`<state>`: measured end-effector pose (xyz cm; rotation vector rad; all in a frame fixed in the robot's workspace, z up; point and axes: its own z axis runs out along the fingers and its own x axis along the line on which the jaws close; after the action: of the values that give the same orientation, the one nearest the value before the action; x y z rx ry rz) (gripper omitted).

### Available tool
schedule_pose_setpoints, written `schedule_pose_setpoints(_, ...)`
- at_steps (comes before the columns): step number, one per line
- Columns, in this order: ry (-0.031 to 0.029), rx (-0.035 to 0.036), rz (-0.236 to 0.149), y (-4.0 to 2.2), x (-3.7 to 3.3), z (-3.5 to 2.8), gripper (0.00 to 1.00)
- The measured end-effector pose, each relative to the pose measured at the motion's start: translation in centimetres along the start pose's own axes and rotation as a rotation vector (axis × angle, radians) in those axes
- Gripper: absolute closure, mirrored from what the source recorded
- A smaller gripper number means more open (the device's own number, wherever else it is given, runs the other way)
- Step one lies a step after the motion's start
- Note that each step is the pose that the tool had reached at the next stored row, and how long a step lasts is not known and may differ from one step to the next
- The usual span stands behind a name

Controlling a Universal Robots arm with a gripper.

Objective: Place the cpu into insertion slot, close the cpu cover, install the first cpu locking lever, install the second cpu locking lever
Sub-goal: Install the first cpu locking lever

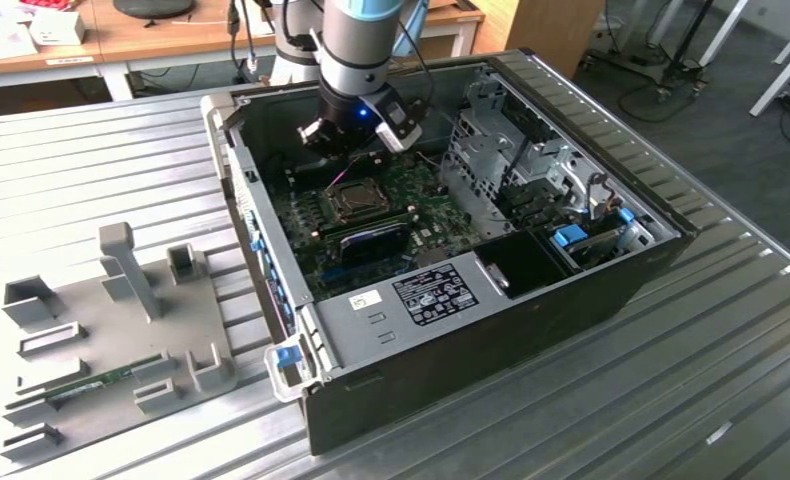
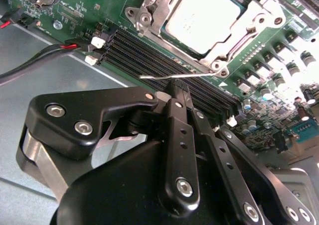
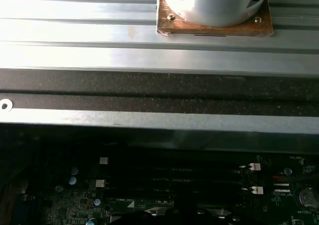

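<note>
Looking past the black gripper (image 2: pixel 178 87) in the second wrist view, I could see just part of the cpu (image 2: pixel 202 13). Its grey top was cut off at the picture's edge and framed by the cpu cover (image 2: pixel 234 38), which lay flat over the insertion slot (image 1: pixel 336 198). The fingers (image 2: pixel 175 125) sat pressed together, tips at a thin locking lever (image 2: pixel 157 76) beside the memory slots (image 2: pixel 144 53) (whether they pinched it, I could not tell). The arm (image 1: pixel 362 50) reached steeply down into the open computer case (image 1: pixel 609 280).
</note>
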<state>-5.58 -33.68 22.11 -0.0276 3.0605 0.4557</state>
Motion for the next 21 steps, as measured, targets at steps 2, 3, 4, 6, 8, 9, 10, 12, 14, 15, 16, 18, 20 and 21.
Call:
schedule_pose_setpoints(2,-0.0001,-0.0025,0.000,-0.01,-0.02,0.04,0.90)
schedule_pose_setpoints(3,-0.0001,-0.0044,0.000,-0.02,-0.02,0.06,0.90)
schedule_pose_setpoints(4,-0.0001,-0.0067,0.000,-0.02,-0.02,0.07,0.90)
schedule_pose_setpoints(6,-0.0003,-0.0120,0.001,-0.03,-0.03,0.11,0.90)
schedule_pose_setpoints(8,-0.0005,-0.0161,0.001,-0.04,-0.03,0.16,0.90)
schedule_pose_setpoints(9,-0.0005,-0.0177,0.001,-0.05,-0.03,0.17,0.90)
schedule_pose_setpoints(10,-0.0005,-0.0191,0.001,-0.05,-0.03,0.19,0.90)
schedule_pose_setpoints(12,-0.0005,-0.0207,0.001,-0.07,-0.03,0.22,0.90)
schedule_pose_setpoints(14,-0.0004,-0.0208,0.001,-0.07,-0.03,0.22,0.90)
schedule_pose_setpoints(15,-0.0004,-0.0208,0.001,-0.07,-0.03,0.23,0.90)
schedule_pose_setpoints(16,-0.0005,-0.0210,0.001,-0.07,-0.04,0.24,0.90)
schedule_pose_setpoints(18,-0.0005,-0.0210,0.001,-0.07,-0.04,0.24,0.90)
schedule_pose_setpoints(20,-0.0005,-0.0210,0.001,-0.04,-0.04,0.14,0.90)
schedule_pose_setpoints(21,-0.0006,-0.0210,0.001,-0.02,-0.05,0.06,0.90)
